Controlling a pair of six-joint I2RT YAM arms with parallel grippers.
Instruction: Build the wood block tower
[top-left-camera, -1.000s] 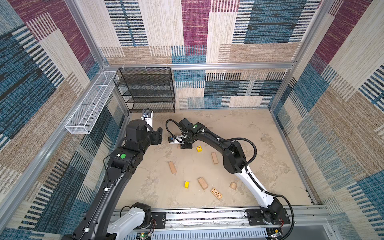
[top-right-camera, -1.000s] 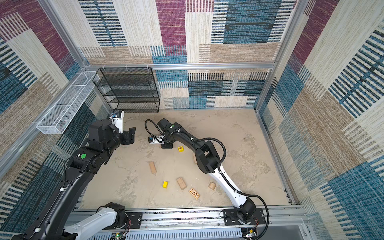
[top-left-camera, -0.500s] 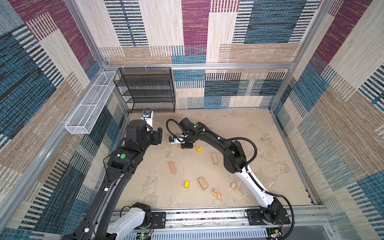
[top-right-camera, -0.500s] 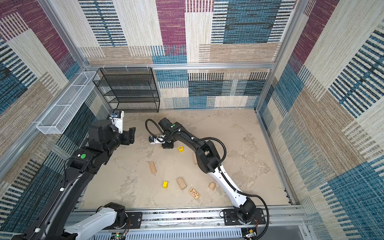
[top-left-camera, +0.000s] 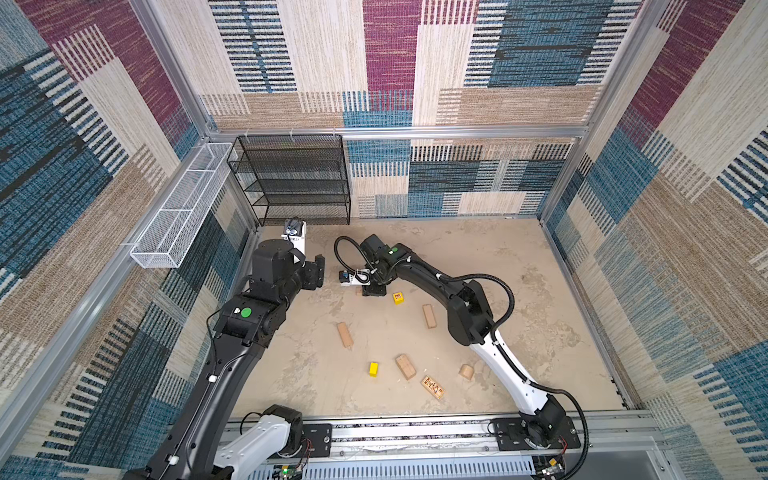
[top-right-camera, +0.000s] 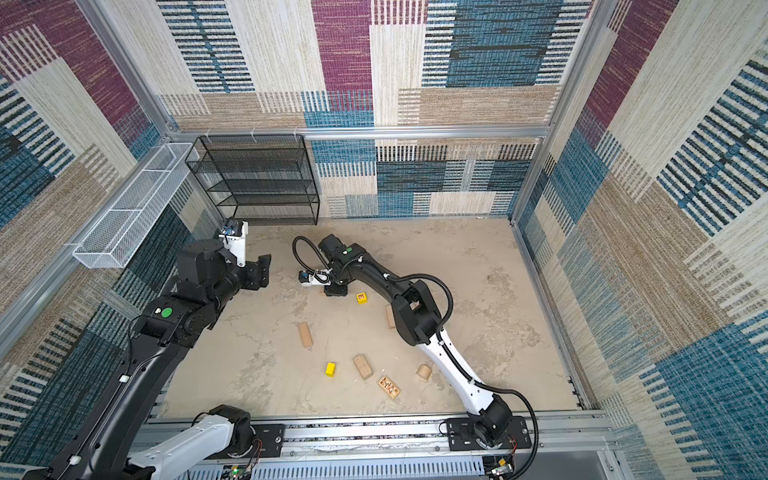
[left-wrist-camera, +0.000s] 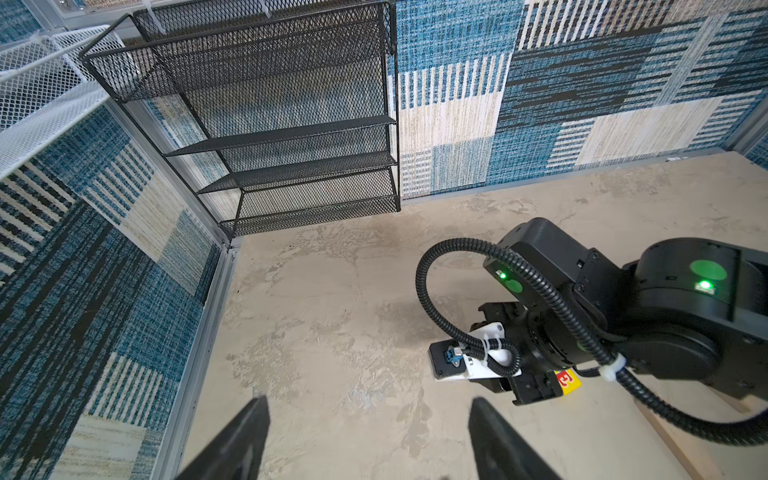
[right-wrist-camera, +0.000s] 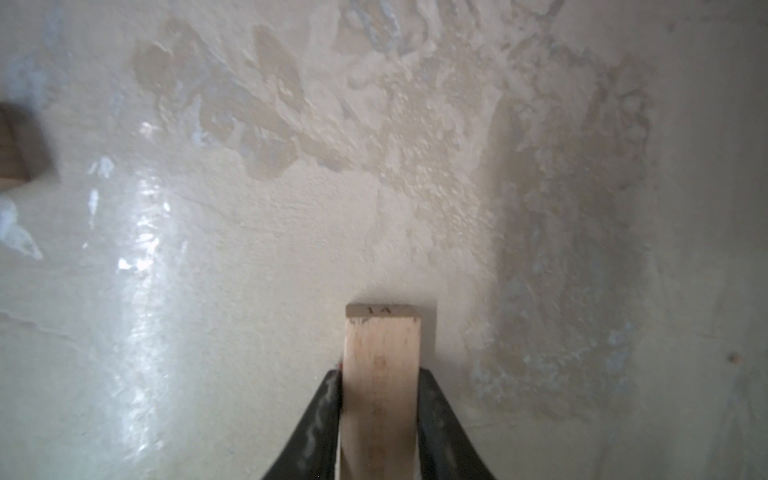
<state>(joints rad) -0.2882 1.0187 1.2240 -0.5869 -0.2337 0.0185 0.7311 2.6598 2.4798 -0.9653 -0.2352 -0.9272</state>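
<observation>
Gripping a tan block (right-wrist-camera: 380, 340) by its long sides, the right gripper (right-wrist-camera: 380, 380) holds it flat on the table (right-wrist-camera: 249, 249), low in the middle of the right wrist view. In a top view the same gripper (top-left-camera: 371, 289) bends down just left of centre, with the yellow E block (top-left-camera: 398, 297) just beside it on the right.

The left gripper (left-wrist-camera: 368, 436) hovers empty, its fingers (left-wrist-camera: 237, 436) spread wide at the bottom of the left wrist view, over bare table near the right arm's wrist.

No tower stands yet. The other blocks lie loose and apart across the lower middle of both top views:
- a tan oblong (top-left-camera: 345, 335)
- a second oblong (top-left-camera: 429, 316) by the right arm's elbow
- a third oblong (top-left-camera: 405, 366)
- a plain yellow block (top-left-camera: 373, 369)
- a patterned block (top-left-camera: 432, 387)
- a rounded piece (top-left-camera: 466, 372)

The step in hand looks like placing the first base piece. The next move likely calls for letting go of that block without dragging it. The gripper would need to lift clear of the E block close by before an oblong is fetched for the base.
</observation>
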